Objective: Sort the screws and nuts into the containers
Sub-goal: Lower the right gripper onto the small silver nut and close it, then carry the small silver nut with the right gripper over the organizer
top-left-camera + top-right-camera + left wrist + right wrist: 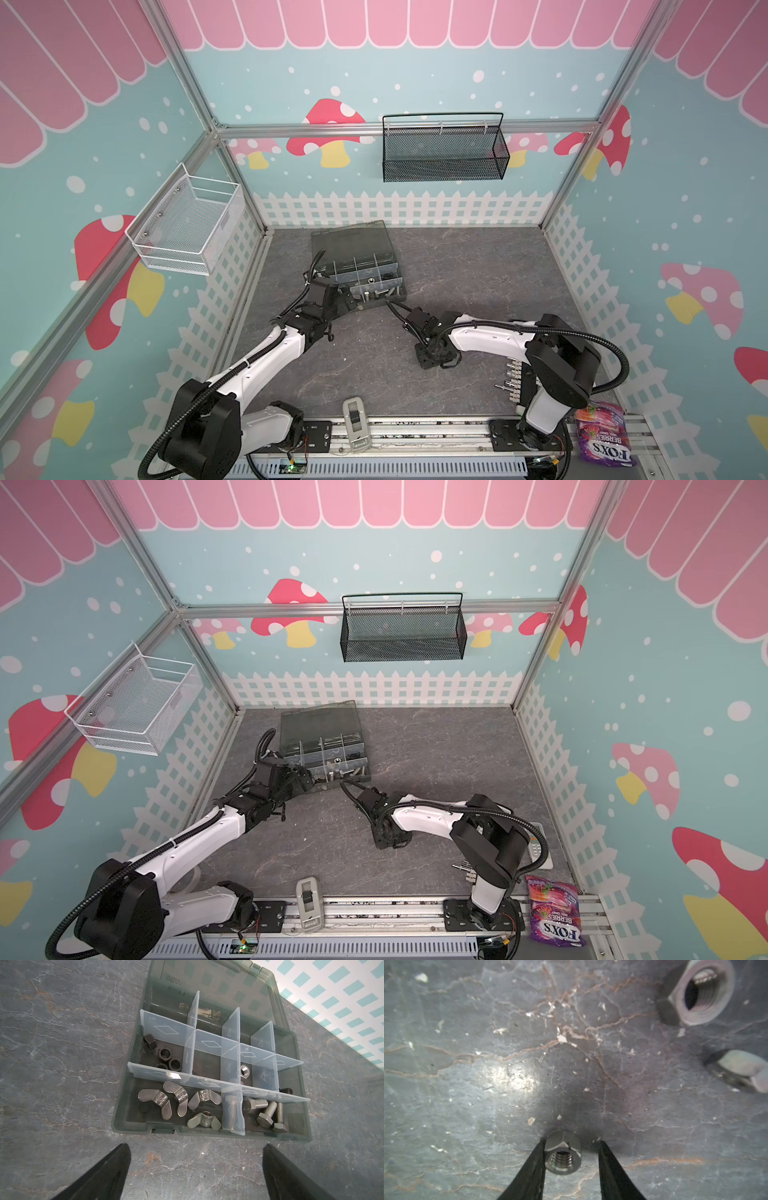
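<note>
We find the right gripper [572, 1142] pointing down at the dark grey marbled tabletop [478, 266], its jaws partly parted astride a small shiny silver hex nut [563, 1157] that stands on edge. One black finger [537, 1159] touches the nut, a gap shows at the other, and nothing is clamped. Two more silver hex nuts [699, 993] [741, 1072] lie loose on the tabletop near this gripper. In both top views it sits mid-table [436, 359] [390, 839], nearer than the box and to its right. The left gripper [196, 1146] hangs spread wide and empty just at the near left corner of the dark grey plastic organizer box [135, 1124], which stands far and left of centre [384, 305] with its smoky see-through lid [228, 980] tilted up at the back. Pale translucent dividers [207, 1044] split the box into compartments. In the near row, the left compartment holds four silver wing nuts [178, 1103] and the right one several silver hex-head bolts [268, 1111]. Behind them, the leftmost compartment holds four black hex nuts [164, 1055], and one further right holds a single silver hex nut [245, 1071]. A black threaded piece [285, 1091] peeks out at the right end. We cannot make out what lies in the far row.
</note>
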### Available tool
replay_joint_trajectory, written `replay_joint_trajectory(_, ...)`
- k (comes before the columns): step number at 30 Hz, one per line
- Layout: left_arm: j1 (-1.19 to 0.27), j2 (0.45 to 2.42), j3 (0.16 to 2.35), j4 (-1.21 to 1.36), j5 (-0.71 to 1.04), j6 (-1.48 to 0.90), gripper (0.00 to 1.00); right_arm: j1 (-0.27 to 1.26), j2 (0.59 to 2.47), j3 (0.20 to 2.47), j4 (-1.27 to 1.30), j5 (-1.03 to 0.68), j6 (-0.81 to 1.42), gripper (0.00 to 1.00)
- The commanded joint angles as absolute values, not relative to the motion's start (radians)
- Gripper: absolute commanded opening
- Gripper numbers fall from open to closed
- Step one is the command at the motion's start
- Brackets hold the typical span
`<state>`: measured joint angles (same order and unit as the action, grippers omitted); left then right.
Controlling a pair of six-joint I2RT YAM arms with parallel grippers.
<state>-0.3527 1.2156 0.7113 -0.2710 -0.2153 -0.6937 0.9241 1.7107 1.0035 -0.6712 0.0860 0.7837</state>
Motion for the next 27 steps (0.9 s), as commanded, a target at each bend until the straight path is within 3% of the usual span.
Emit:
replay_joint_trajectory(1, -0.342, 1.207, 0.698, -0.261, -0.207, -0.713, 1.00, 0.927, 1.737, 0.997, -0.730, 0.145, 0.813, 0.43)
replay_joint_trajectory(27, -0.335, 1.199, 0.686, -0.258, -0.210, -0.713, 1.00, 0.927, 1.724, 1.037, -0.655, 0.093, 0.777, 0.11)
